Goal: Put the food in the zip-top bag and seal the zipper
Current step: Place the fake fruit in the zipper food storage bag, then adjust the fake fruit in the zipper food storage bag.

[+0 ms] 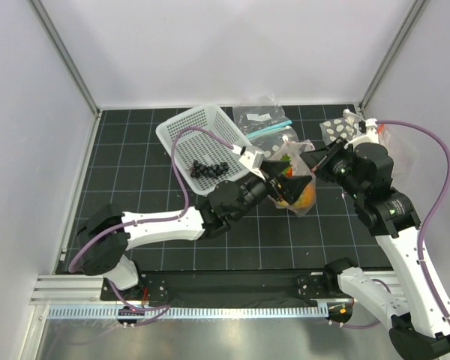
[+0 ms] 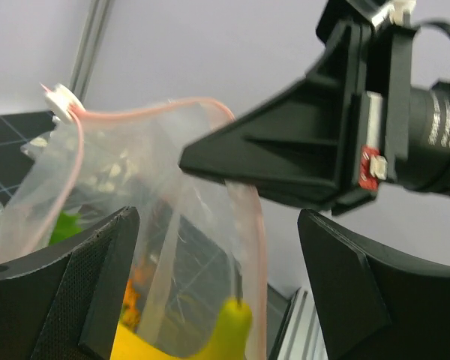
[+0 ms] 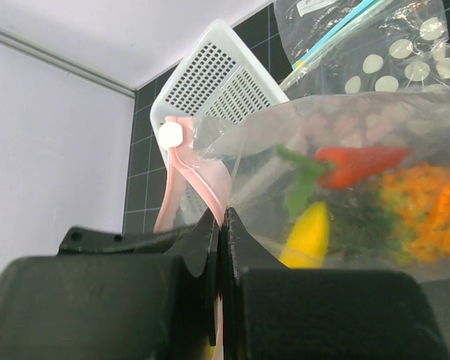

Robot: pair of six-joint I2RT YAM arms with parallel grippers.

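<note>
you had three of the four foods inside the clear, floppy zip-top bag, which was held up off the worktop just right of its middle. through the plastic you could see the orange toy pineapple [image 3: 427, 202], the yellow toy banana [image 3: 307, 234] and the red toy pepper with its green stem [image 3: 360, 165].

the dark blue-black toy grape cluster [image 1: 210, 169] was not in the bag yet. it lay in the white perforated plastic basket [image 1: 181, 129], which sat tilted toward the far edge, left of the middle.

your right gripper [image 3: 221, 225] was pressed together on the thin pink zipper strip [image 3: 191, 184] at the bag's mouth, just below the white slider tab [image 3: 169, 135]. your left gripper [image 2: 217, 219] was spread wide and gripped nothing, with the bag's mouth rising between its fingers. in the left wrist view the pink strip curved round as an open loop, so the zipper was unsealed.

by my reading you were past halfway: the grapes had to go in, then the zipper had to be run shut.
</note>
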